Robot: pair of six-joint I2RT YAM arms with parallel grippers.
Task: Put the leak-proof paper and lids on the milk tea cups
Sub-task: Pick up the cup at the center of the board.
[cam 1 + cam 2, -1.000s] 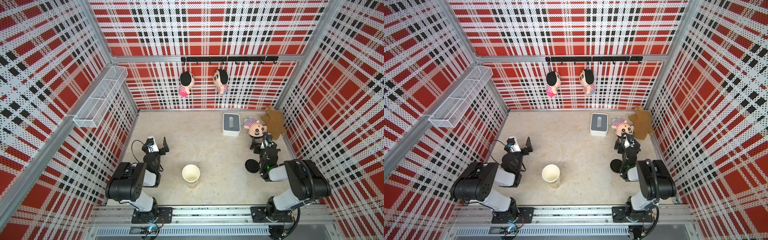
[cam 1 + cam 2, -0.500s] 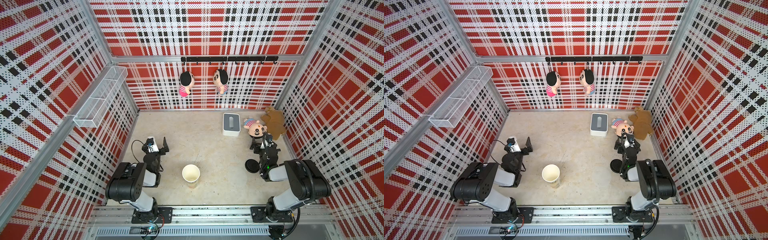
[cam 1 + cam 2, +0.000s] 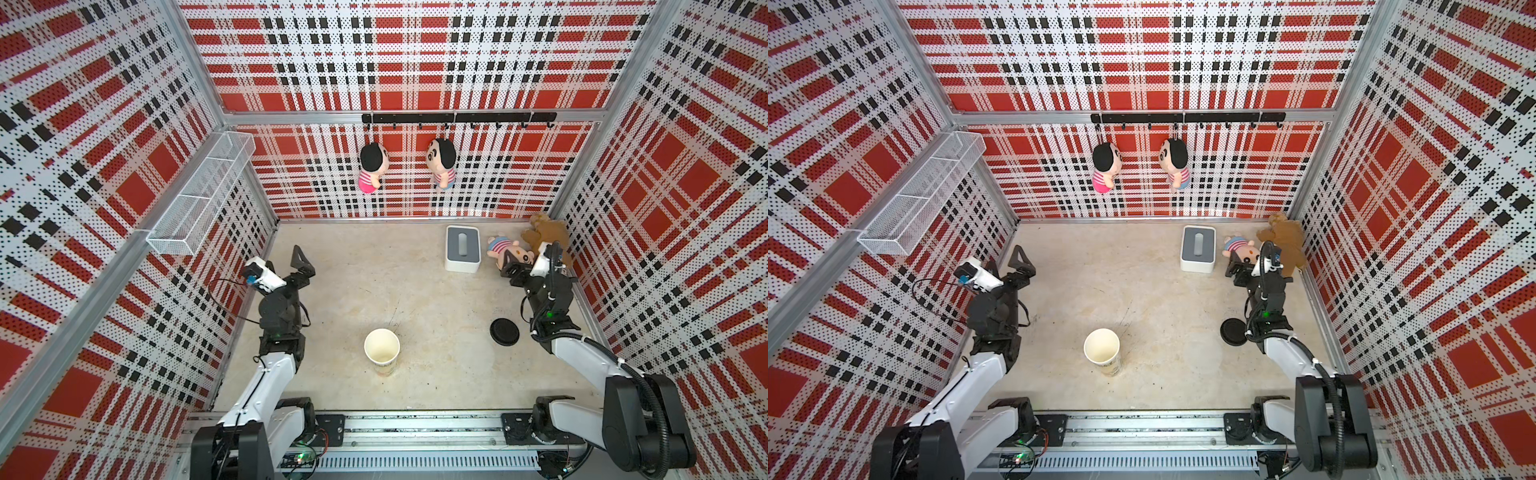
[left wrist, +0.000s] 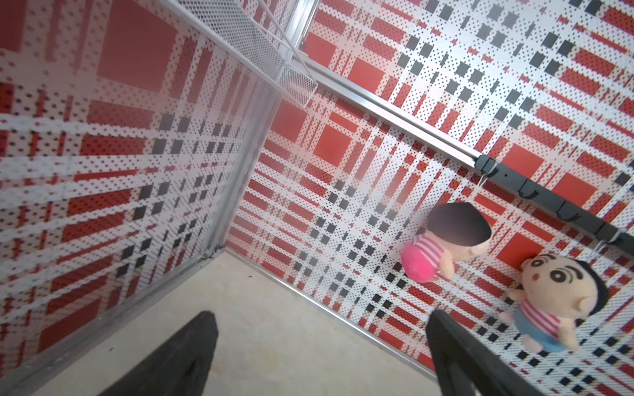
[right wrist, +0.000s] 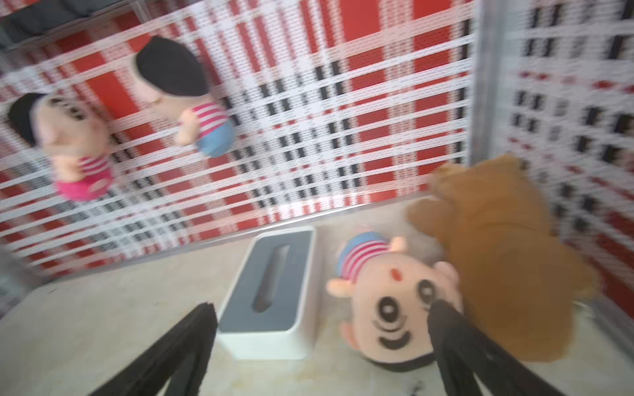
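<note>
Perforated metal walls all round, printed in red, black and white plaid; pale, mottled stone-like floor (image 3: 353, 270), matt and faintly stained. White wire-mesh basket (image 3: 199, 199), long and boxy, fixed high on the left wall. Black hook rail (image 3: 457, 117) across the back wall, with two soft plush dolls hanging from it: pink-shorts doll (image 3: 371, 167) and blue-shorts doll (image 3: 441, 163), both in striped tops.

Paper cup (image 3: 382, 351) upright on the floor near the front edge, between the two arms and well apart from both; round open rim, smooth cream-white inside, tapering down to a base with beige and yellowish print, shown likewise in a top view (image 3: 1103, 351). No sheet over its mouth. Leak-proof paper not discernible in any view.

White box (image 3: 462, 248) with rounded corners and a grey slotted top near the back wall, smooth plastic look. Just beside it, a striped plush doll (image 3: 509, 249) lying on its back, touching a shaggy brown plush bear (image 3: 544, 235) in the back right corner. Flat black round lid (image 3: 504, 331) on the floor beside the right arm.

Left gripper (image 4: 322, 346) raised off the floor, fingers spread wide, nothing between them. Right gripper (image 5: 322, 343) likewise wide open and empty, aimed towards box and doll; that wrist view blurred.
</note>
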